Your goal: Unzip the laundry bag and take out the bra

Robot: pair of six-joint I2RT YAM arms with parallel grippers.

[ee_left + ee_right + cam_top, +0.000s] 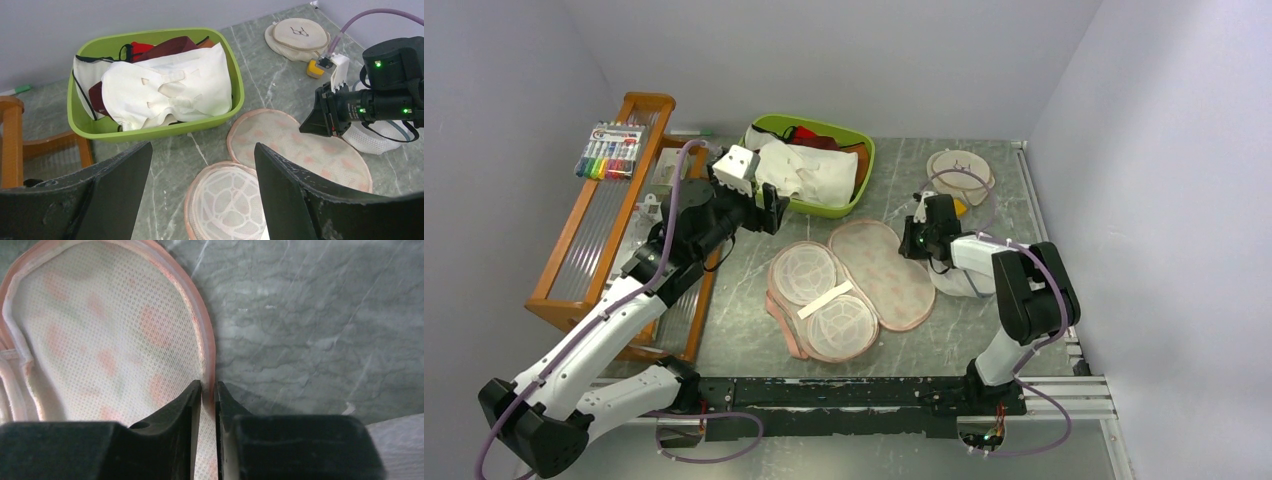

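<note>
Laundry bag lies unzipped and spread flat mid-desk, its two lobed halves side by side. Right half shows the pale lining with the print faint through it. Left half shows a white lattice lining and a white strip across its waist. Right claw is low at the right half's outer edge, fingers pinched together on the pink edging; wrist view shows the rim running up between the tips. Left claw is spread wide, holding nothing, raised over the desk just in front of the green bin. Bra is out of the bag: white, lying on top of the pile in the bin, over a maroon garment. Round cream disc sits at the far right of the desk, a small yellow item just beside it. White mesh bag lies under the right arm. Wooden rack stands on the left with a marker pack on top.
</note>
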